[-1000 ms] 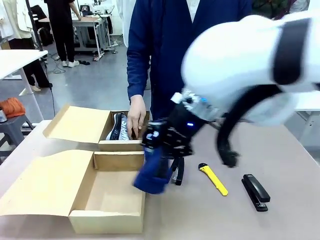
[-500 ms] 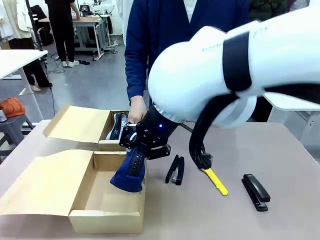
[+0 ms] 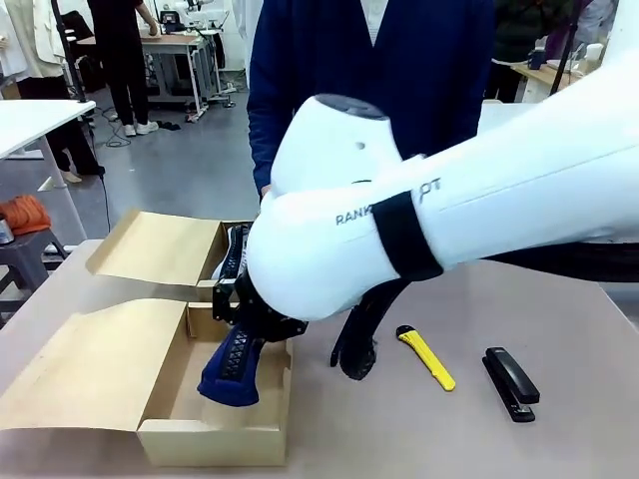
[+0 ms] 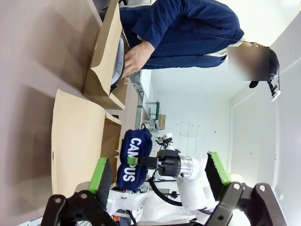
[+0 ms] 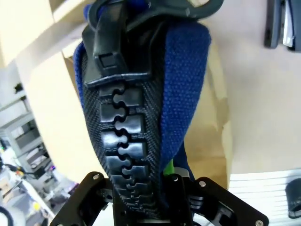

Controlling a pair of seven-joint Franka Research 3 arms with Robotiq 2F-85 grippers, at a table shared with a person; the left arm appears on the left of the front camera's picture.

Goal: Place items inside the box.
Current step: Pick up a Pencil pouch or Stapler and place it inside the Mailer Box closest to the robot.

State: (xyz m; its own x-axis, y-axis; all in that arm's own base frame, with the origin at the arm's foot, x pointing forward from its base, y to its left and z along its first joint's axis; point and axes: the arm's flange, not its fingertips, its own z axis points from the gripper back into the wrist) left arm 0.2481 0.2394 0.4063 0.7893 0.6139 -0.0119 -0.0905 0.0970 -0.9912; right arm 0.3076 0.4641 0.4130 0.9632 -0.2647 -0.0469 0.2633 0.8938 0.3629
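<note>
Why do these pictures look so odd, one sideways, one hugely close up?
Left wrist view: the camera is rolled, so the person lies sideways. Right wrist view: the pouch sits right at the lens, so it looks huge. Front view: the white arm looms near the camera, in focus.

A pale brown table (image 3: 559, 439) is pictured in the foreground of a workshop. At the table's far side, a person in a dark blue jacket (image 3: 419, 70) is seen standing close against the edge. Beyond the table's left end, a white tabletop (image 3: 40, 112) is visible, and nearer that end an orange bundle (image 3: 22, 213) is laid on a grey stool (image 3: 25, 259). Well behind the table, across a grey floor (image 3: 190, 160), a second person dressed in black (image 3: 125, 45) is seen standing beside a grey workbench (image 3: 180, 45).
</note>
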